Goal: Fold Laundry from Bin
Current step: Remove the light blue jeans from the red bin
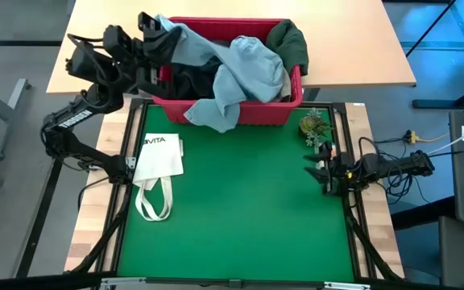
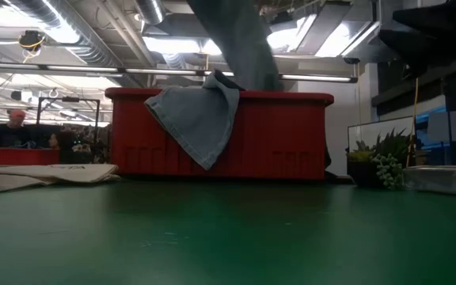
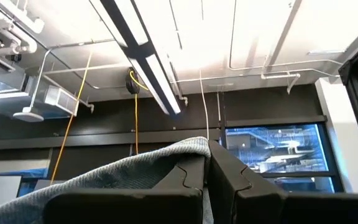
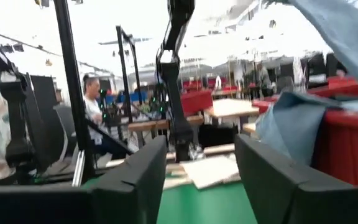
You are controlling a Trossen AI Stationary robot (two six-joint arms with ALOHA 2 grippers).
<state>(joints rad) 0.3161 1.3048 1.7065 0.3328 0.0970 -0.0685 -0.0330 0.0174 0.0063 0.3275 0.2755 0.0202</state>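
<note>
The red bin stands at the table's far edge. The light blue jeans lie across it. One part hangs over the near rim, and another rises out of the low view's top. A dark green piece and a black piece lie inside the bin. My left gripper is raised over the bin's left end, shut on the jeans. My right gripper waits open at the table's right edge. My left gripper pinches a bunched part of the jeans between its two fingers. The fingers tilt upward toward the ceiling. The held part is lifted above the bin's left end. The rest of the jeans drapes slack into the bin and over its near rim.
A white tote bag with loop handles lies on the green mat's left side. A small potted plant stands at the far right by the bin. The mat's middle is bare. People sit in the room beyond.
</note>
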